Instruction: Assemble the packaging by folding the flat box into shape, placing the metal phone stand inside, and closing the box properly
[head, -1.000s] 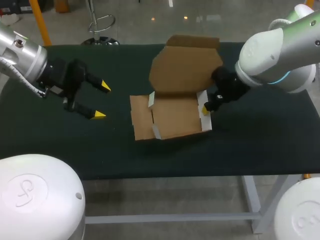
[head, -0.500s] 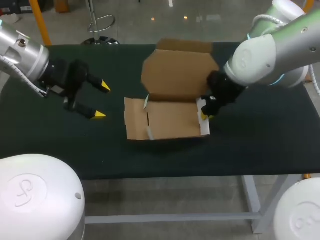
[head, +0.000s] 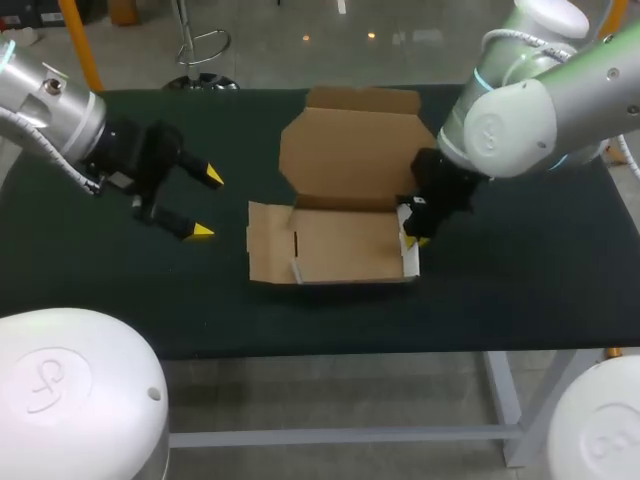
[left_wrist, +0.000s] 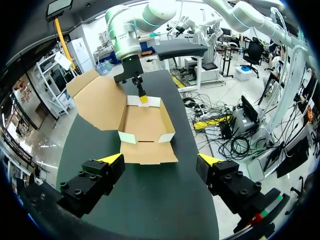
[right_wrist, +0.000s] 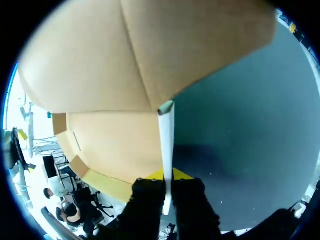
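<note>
The brown cardboard box (head: 345, 248) lies half folded at the table's middle. Its lid (head: 355, 150) stands up at the back and one side flap (head: 268, 255) lies flat towards my left arm. My right gripper (head: 412, 232) is shut on the box's white-lined right side wall (right_wrist: 166, 135), which runs up from between the fingers of my right gripper (right_wrist: 167, 176). My left gripper (head: 205, 203) hangs open to the left of the box, apart from it. In the left wrist view the box (left_wrist: 146, 127) lies ahead of my left gripper's spread fingers (left_wrist: 161, 160). No phone stand shows.
A dark green cloth covers the table (head: 520, 290). Its front edge runs just below the box, and bare cloth lies to either side of it.
My right gripper has swung the box by its side wall, so that the box now lies square to the table's front edge and a little further left. The left arm has hardly moved.
</note>
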